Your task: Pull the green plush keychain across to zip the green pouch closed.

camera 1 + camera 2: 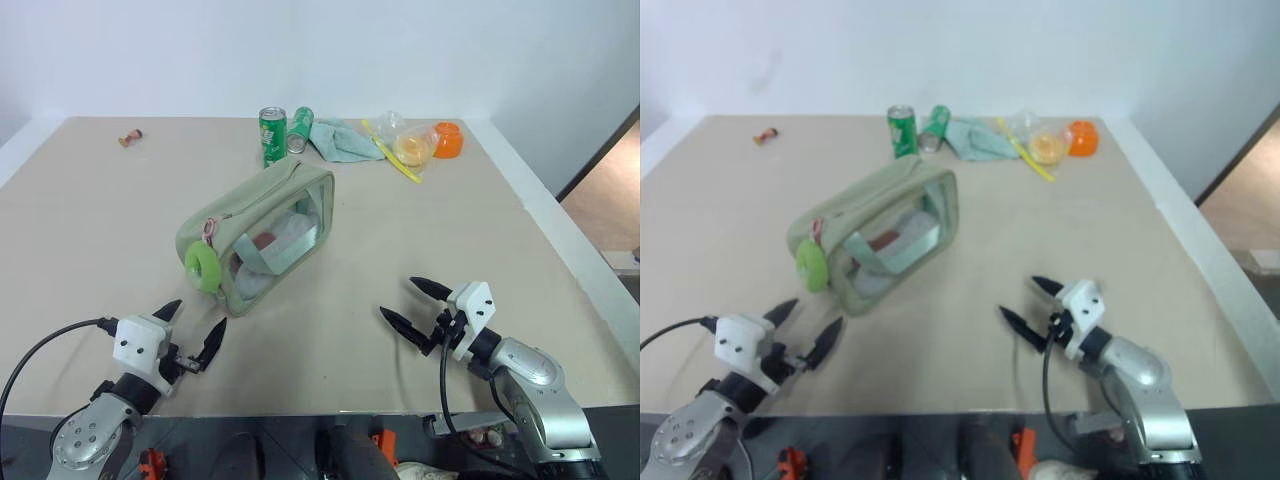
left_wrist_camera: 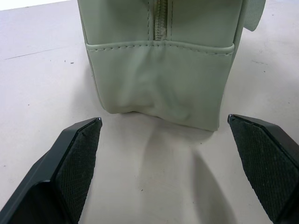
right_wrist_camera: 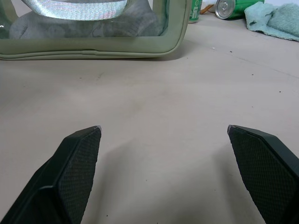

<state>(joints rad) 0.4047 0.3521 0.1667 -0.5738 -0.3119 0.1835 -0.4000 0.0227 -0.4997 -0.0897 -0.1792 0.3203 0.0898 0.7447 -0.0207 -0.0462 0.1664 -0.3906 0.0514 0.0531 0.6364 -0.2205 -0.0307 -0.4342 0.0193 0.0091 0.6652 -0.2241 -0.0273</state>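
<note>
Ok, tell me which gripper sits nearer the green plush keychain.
Left. The left gripper hovers just in front of the green plush keychain at the pouch's near end, jaws open. The right gripper is well off to the right, also open.

The left arm's gripper of two black pointed fingers (image 1: pixel 192 329) hovers low and level near the front edge, spread wide and holding nothing. The right arm's matching black two-fingered gripper (image 1: pixel 414 305) angles inward to the left, likewise wide and empty.
</note>
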